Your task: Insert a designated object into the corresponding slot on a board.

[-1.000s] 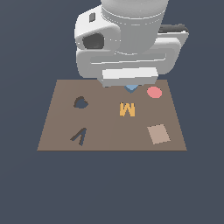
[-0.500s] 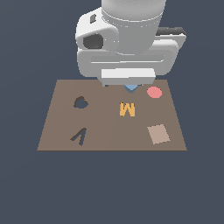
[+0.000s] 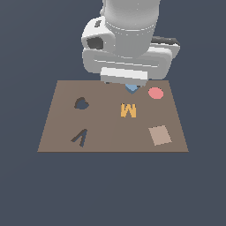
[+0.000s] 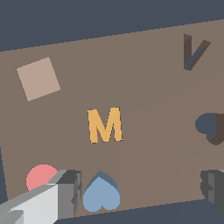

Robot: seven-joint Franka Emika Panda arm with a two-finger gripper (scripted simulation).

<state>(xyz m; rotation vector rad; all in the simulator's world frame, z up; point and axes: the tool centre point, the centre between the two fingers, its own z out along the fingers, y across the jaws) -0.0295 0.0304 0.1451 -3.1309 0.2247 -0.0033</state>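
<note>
While the hand (image 4: 139,192) hangs open over the board (image 3: 57,128), the blue heart piece (image 4: 101,195) lies between its fingers, well apart from the heart slot (image 3: 81,104).

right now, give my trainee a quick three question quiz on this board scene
1. True or false: the blue heart already sits in the heart slot.
2. Which piece lies nearest the blue heart: A) red disc B) tan square C) V cutout?
3. In the wrist view, the claw fingers stand on either side of which piece?

Key: 1 false; 2 A; 3 the blue heart.
</note>
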